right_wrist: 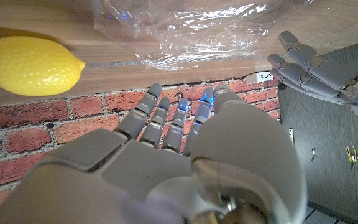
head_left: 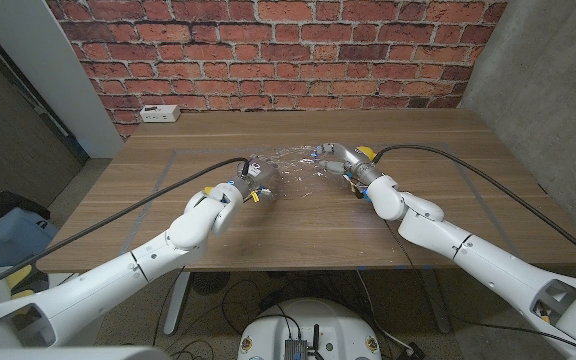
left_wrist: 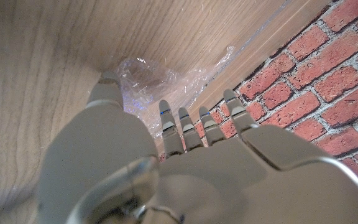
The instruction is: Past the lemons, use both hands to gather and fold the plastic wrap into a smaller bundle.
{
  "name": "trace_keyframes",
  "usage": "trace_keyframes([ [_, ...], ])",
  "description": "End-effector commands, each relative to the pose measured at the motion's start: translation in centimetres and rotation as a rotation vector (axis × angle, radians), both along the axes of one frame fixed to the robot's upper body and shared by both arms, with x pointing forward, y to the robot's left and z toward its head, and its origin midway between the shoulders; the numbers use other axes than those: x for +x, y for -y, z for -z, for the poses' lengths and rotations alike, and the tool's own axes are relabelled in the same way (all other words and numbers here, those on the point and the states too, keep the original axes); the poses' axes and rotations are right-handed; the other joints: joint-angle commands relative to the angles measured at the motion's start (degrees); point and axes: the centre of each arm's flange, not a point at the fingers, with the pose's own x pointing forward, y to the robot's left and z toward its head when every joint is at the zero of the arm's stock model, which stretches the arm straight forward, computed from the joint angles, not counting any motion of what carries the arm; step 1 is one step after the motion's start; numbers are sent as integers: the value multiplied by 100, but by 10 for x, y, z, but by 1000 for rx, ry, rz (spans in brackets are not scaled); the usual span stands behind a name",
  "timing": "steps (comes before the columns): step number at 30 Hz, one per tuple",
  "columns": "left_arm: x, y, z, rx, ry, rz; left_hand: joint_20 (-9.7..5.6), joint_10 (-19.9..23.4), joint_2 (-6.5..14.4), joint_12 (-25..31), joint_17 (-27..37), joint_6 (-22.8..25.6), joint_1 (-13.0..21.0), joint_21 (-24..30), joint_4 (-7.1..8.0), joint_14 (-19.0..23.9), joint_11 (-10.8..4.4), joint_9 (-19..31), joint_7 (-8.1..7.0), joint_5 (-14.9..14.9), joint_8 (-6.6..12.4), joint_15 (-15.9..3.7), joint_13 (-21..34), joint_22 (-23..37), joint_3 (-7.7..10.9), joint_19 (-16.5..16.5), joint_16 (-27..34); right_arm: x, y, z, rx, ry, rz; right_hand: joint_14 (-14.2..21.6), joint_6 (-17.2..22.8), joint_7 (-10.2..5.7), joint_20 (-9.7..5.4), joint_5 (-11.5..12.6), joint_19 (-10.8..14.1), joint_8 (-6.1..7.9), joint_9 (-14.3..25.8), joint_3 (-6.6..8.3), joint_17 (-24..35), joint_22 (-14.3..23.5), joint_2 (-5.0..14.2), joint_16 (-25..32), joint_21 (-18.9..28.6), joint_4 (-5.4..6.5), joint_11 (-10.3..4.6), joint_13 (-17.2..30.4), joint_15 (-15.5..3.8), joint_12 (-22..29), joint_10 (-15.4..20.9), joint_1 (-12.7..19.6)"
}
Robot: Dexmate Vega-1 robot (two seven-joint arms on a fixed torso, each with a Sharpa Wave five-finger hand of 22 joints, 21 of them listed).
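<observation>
The clear plastic wrap (head_left: 286, 166) lies crumpled on the wooden table (head_left: 448, 150), between my two hands. My left hand (head_left: 242, 186) is at the wrap's left edge with its fingers (left_wrist: 184, 127) held straight and apart; its thumb tip touches the film (left_wrist: 143, 79). My right hand (head_left: 341, 160) is at the wrap's right edge, fingers (right_wrist: 176, 121) stretched out toward the film (right_wrist: 185, 28), gripping nothing. A yellow lemon (head_left: 368, 152) sits just behind the right hand, also seen beside it as the lemon (right_wrist: 30, 65). The left hand (right_wrist: 309, 67) shows across the wrap.
A white power strip (head_left: 157, 113) lies at the table's far left edge, in front of the brick wall (head_left: 288, 50). Black cables (head_left: 148, 200) run along both arms. Bare tabletop spreads to the left, right and front of the wrap.
</observation>
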Motion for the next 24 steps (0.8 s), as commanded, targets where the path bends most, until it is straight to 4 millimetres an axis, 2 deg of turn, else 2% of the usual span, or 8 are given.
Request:
trace_keyframes([
  [1, 9, 7, 5, 51, -38, -28, -11, -61, -40, -4, -5, 77, 74, -15, -3, -59, 5, 20, 19, -39, 103, 17, 9, 2, 25, 20, -27, 4, 0, -2, 1, 5, 2, 41, 21, 20, 40, 14, -10, 27, -5, 52, 13, 19, 15, -12, -22, -2, 5, 17, -429, 53, 68, -63],
  [4, 10, 7, 6, 37, -27, -27, -31, 25, 62, 46, -4, 373, 243, -15, -43, 5, 23, 17, 1, -43, 204, 0, 5, 1, 96, 77, 9, 4, 0, -3, 2, 3, 1, 44, -12, 56, 42, 13, -8, 8, -6, 56, 17, 19, 15, -8, -22, -6, 4, 17, -429, 52, 68, -71],
  [6, 11, 7, 7, 28, -33, -29, -18, 38, 413, 60, 1, 402, 575, -16, -95, 11, 49, 14, 39, -60, 176, 41, 3, 7, 318, 115, 12, 4, 0, -3, 2, 4, -1, 45, -15, 68, 45, 13, -8, 4, -7, 58, 18, 19, 14, -7, -22, -8, 0, 16, -426, 53, 71, -74],
  [9, 14, 7, 9, 20, -38, -29, 27, 104, 900, 91, -2, 621, 1004, -14, -151, 54, 153, 13, 223, -145, 205, 55, 2, 19, 630, 142, 22, 4, 0, -3, 2, 5, 0, 48, -14, 73, 45, 12, -7, 2, -7, 61, 19, 19, 15, -6, -21, -6, 1, 16, -426, 52, 71, -83],
  [13, 20, 6, 14, -6, -31, -25, 66, 280, 1315, 155, 15, 913, 1383, 36, -128, 197, 277, 18, 437, -305, 231, 10, 8, 43, 1008, 237, 68, 4, 1, -3, 0, 7, 1, 48, -12, 91, 48, 12, -6, -4, -8, 69, 21, 19, 15, -6, -21, -11, 2, 16, -424, 49, 68, -92],
  [15, 23, 6, 17, -4, -9, -33, 85, 396, 1395, 193, 49, 1100, 1486, 52, -42, 237, 294, 21, 528, -363, 258, 12, 12, 55, 1217, 244, 90, 4, 1, -3, -2, 7, 2, 49, -13, 93, 48, 11, -6, -6, -8, 70, 21, 19, 12, -6, -21, -12, 1, 16, -423, 50, 70, -95],
  [18, 24, 7, 17, 5, 28, -36, 53, 596, 1390, 256, 90, 1393, 1534, 105, 151, 357, 300, 27, 531, -436, 293, -84, 17, 77, 1536, 308, 134, 3, 1, -3, 1, 6, 1, 50, -8, 100, 52, 12, -3, -8, -9, 79, 18, 19, 7, -10, -20, -18, 5, 16, -421, 50, 73, -98],
  [24, 20, 8, 14, 18, 76, -28, 36, 727, 1357, 290, 88, 1688, 1504, 139, 304, 441, 239, 42, 385, -489, 341, -124, 19, 90, 1744, 333, 137, 2, -2, 1, -21, -12, -6, 53, -14, 106, 57, 10, -1, -16, -10, 87, 8, 19, -19, -19, -19, -34, 11, 15, -410, 50, 76, -101],
])
